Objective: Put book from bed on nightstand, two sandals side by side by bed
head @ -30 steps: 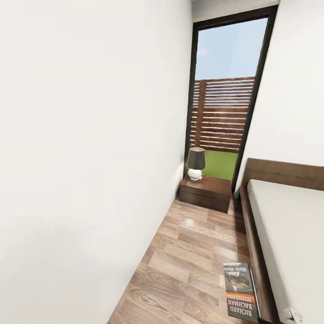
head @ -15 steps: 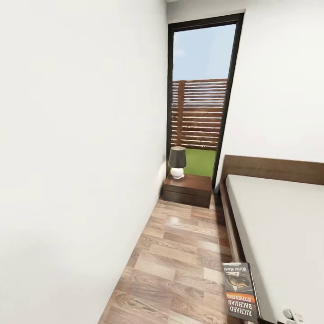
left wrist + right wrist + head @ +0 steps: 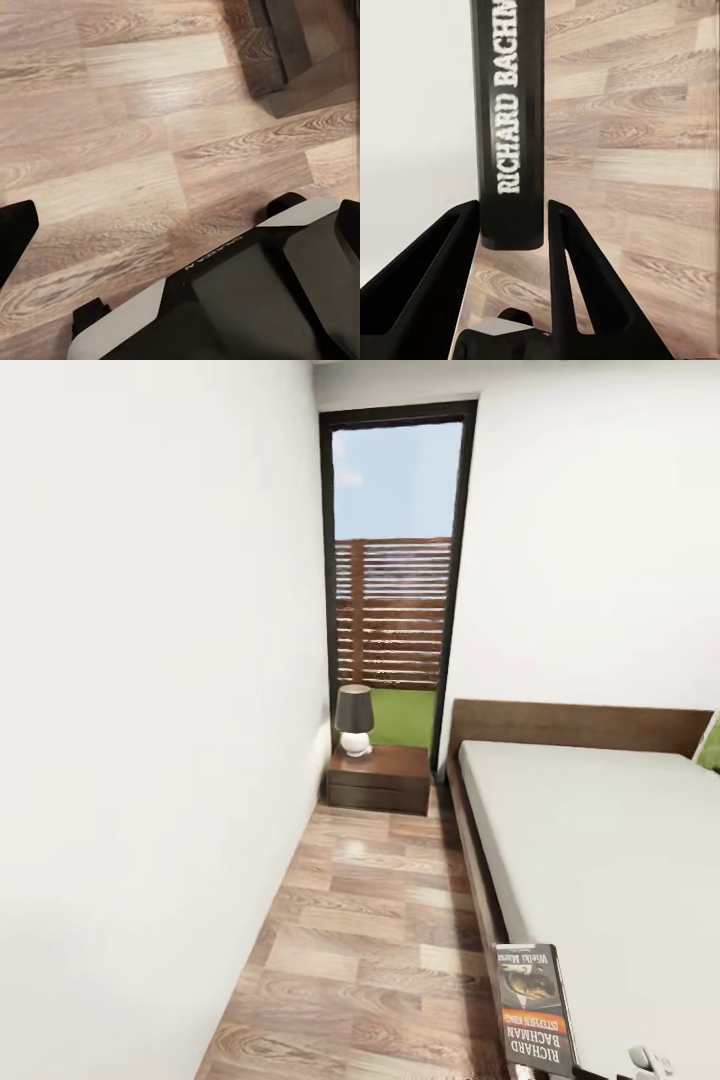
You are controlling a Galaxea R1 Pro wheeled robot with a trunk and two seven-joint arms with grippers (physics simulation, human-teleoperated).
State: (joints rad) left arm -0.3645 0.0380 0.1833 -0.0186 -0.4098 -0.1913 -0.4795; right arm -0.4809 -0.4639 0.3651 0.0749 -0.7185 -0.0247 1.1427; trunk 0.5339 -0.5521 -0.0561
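The book [image 3: 536, 1010], dark with white "Richard Bachman" lettering and an orange band, hangs above the floor beside the bed's near corner. In the right wrist view its spine [image 3: 512, 127] stands between the two black fingers [image 3: 572, 255] of my right gripper [image 3: 514, 225], which is shut on it. The bed [image 3: 600, 860] has a pale mattress and a dark wood frame along the right. A nightstand [image 3: 380, 778] stands at the far end of the aisle, by the headboard. My left gripper [image 3: 180, 240] is open over the plank floor. The sandals are out of view.
A lamp [image 3: 354, 720] with a dark shade stands on the nightstand's left part. A white wall [image 3: 150, 760] bounds the narrow wood-floor aisle [image 3: 370, 930] on the left. A tall dark-framed window [image 3: 395, 580] is behind the nightstand. My black and white base [image 3: 247, 307] is below the left gripper.
The camera has turned right: window, lamp and nightstand slid left in the picture and more of the bed shows. The book keeps its place in the view, still held.
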